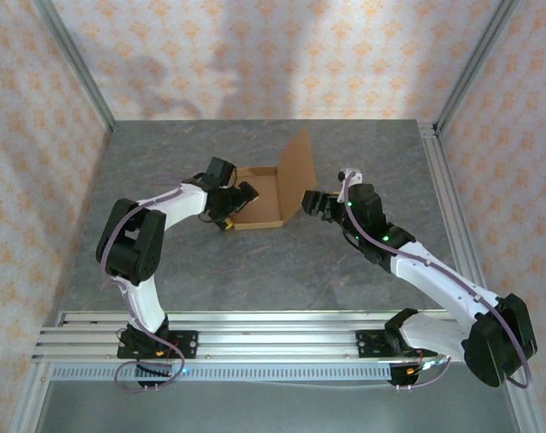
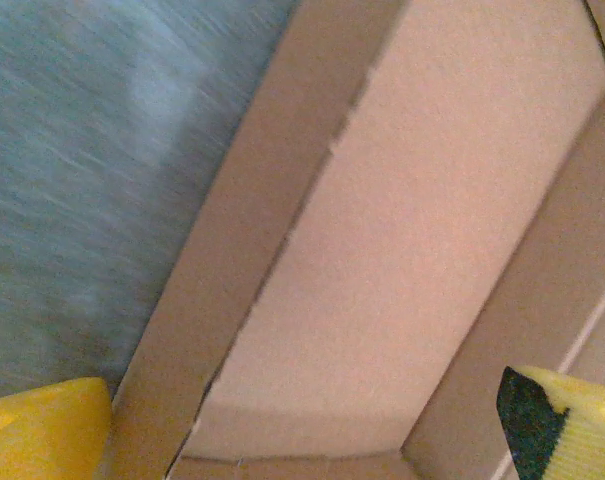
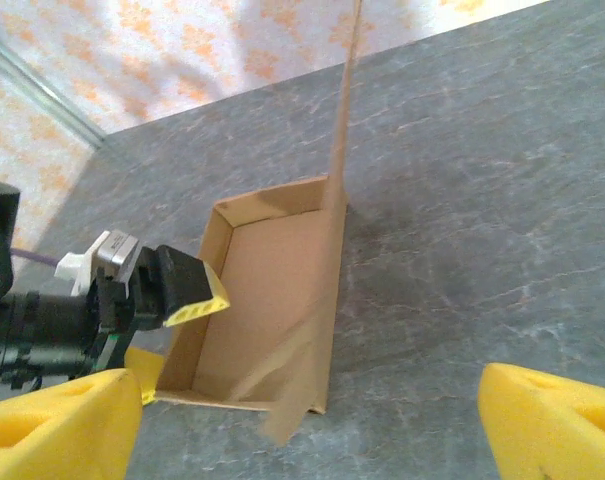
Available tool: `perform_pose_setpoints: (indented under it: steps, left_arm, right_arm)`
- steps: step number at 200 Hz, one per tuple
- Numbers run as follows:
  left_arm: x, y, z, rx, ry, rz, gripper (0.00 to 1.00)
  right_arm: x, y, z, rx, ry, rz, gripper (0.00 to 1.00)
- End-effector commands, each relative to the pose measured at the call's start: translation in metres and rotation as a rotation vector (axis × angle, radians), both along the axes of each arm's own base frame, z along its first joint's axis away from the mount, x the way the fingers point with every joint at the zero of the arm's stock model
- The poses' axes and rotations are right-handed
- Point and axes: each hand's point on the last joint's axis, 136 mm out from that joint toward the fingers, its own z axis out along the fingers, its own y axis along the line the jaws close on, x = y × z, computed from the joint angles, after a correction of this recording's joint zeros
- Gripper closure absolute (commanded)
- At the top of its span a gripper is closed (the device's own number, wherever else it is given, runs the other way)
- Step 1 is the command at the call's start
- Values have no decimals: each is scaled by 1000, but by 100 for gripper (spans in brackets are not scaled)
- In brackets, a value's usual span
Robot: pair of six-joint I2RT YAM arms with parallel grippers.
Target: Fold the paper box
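While the paper box (image 1: 259,206) sits mid-worktop (image 1: 254,271) as a shallow tray w/ its lid flap (image 1: 297,167) standing upright on the right side, the left hand (image 1: 235,206) is at the box's left wall, fingers wide apart, gripping nothing. Right hand (image 1: 314,205) hovers just right of the flap, fingers also apart & empty. Step in hand looks like closing the lid: next move prob. needs the right hand to tip the flap leftward over the tray while the left steadies the box.
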Motion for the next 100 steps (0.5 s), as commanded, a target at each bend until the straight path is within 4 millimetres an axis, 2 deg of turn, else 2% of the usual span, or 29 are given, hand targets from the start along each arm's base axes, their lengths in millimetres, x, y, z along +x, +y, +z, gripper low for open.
perform_pose_setpoints:
  steps: [1,30,49,65,100]
  left_arm:
    - [3,-33,15,-84,-58,45,0]
    - [5,-72,22,-113,-118,44,0]
    - [8,-80,25,-123,-141,44,0]
    - [9,-72,33,-100,-177,53,0]
    - [5,-33,62,47,-273,3,0]
  right_arm:
    - [3,-25,2,-28,4,-125,13]
    - [4,-58,1,-78,26,-283,13]
    - [0,-75,0,-115,38,-363,13]
    - [-3,-86,-1,-136,54,-411,13]
    - [-13,-101,-3,-160,99,-507,12]
